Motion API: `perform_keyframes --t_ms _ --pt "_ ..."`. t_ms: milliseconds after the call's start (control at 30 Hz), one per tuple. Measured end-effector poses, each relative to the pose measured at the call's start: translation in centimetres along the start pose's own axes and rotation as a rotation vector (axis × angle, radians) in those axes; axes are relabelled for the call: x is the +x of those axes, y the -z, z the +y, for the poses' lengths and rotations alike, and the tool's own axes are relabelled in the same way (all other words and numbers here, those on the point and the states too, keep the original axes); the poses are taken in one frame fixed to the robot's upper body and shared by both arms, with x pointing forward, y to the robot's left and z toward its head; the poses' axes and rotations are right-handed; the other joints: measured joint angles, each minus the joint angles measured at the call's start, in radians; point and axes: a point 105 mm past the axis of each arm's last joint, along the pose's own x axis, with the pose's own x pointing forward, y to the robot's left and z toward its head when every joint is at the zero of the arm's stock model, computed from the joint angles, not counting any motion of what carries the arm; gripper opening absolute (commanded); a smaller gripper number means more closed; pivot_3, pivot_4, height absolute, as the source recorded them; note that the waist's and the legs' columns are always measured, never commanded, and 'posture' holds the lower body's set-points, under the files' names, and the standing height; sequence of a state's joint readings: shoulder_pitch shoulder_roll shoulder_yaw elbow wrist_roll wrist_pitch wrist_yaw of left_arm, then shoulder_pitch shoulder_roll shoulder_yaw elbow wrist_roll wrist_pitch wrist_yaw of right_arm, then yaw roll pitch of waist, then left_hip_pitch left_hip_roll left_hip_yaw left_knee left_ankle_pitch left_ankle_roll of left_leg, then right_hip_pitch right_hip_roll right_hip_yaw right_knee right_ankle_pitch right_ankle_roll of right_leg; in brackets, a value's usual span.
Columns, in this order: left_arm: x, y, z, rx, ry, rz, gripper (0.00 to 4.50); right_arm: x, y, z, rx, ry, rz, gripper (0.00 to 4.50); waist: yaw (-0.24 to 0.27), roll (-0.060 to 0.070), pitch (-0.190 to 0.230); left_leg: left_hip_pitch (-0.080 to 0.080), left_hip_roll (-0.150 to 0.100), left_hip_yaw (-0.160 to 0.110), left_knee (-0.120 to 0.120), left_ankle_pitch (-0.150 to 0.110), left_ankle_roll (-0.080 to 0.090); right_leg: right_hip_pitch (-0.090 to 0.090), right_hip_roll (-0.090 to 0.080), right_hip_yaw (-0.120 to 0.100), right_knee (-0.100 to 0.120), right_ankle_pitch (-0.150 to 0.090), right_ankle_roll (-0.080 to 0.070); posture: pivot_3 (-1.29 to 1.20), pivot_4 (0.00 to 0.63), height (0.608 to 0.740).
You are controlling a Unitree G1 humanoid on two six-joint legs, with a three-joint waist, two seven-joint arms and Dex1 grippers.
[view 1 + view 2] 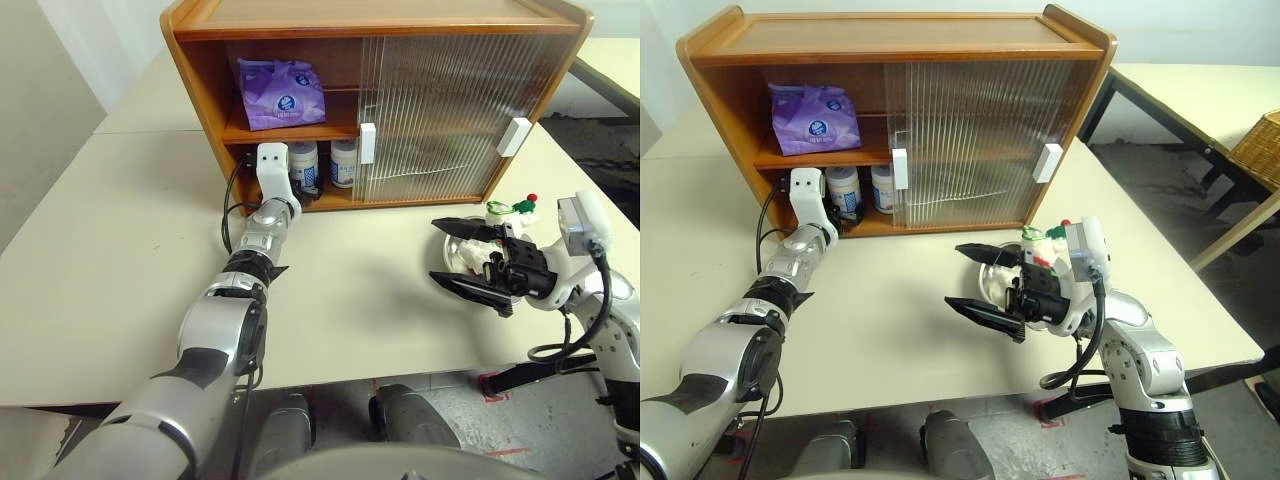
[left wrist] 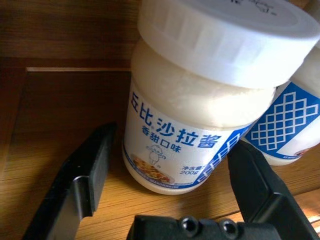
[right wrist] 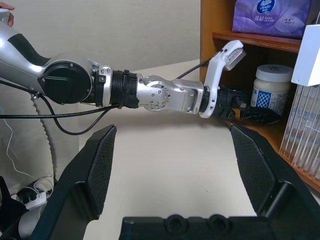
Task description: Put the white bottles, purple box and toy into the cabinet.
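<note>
The wooden cabinet stands at the back of the table with its left half open. On its upper shelf lies the purple box. Two white bottles stand side by side on the lower shelf. My left gripper reaches into that shelf and is open, its fingers on either side of the left bottle, which rests on the wood. My right gripper hovers open over the table to the right, empty. Just behind it the toy sits in a steel bowl.
Ribbed sliding doors with white handles cover the cabinet's right half. A black cable loops beside my left wrist. To the right stand another table and a wicker basket.
</note>
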State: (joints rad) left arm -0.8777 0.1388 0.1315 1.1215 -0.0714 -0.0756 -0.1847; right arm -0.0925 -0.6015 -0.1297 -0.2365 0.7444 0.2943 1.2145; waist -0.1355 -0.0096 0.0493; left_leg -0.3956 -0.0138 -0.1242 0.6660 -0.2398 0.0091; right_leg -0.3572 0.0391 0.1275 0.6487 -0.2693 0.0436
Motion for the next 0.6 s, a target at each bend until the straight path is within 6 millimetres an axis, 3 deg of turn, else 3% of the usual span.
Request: perform_keyframes --t_ms 267,533,600 --pt "-1.2 0.7 0.0 0.044 0.014 -0.024 4.48 0.0 -0.1 0.0 -0.004 -0.007 0.000 4.50 0.000 0.000 0.000 0.000 0.000 0.001 0.001 0.000 0.000 0.000 0.000 0.000 0.000 0.000 0.000 -0.23 0.051 0.740" --pt "-5.5 2.1 -0.3 0.142 0.092 -0.009 4.48 0.0 -0.1 -0.1 -0.003 -0.007 -0.002 4.50 -0.004 -0.001 0.000 0.000 -0.001 0.001 0.001 0.000 0.000 0.000 0.001 -0.001 0.000 -0.001 -0.002 -0.21 0.056 0.740" --pt "-6.6 2.0 -1.0 0.167 0.150 -0.015 4.08 0.0 0.0 -0.2 0.002 -0.005 -0.002 4.50 -0.002 -0.001 0.000 0.000 -0.001 0.000 0.001 0.000 0.000 0.000 0.000 -0.001 0.000 -0.001 -0.004 -0.20 0.055 0.740"
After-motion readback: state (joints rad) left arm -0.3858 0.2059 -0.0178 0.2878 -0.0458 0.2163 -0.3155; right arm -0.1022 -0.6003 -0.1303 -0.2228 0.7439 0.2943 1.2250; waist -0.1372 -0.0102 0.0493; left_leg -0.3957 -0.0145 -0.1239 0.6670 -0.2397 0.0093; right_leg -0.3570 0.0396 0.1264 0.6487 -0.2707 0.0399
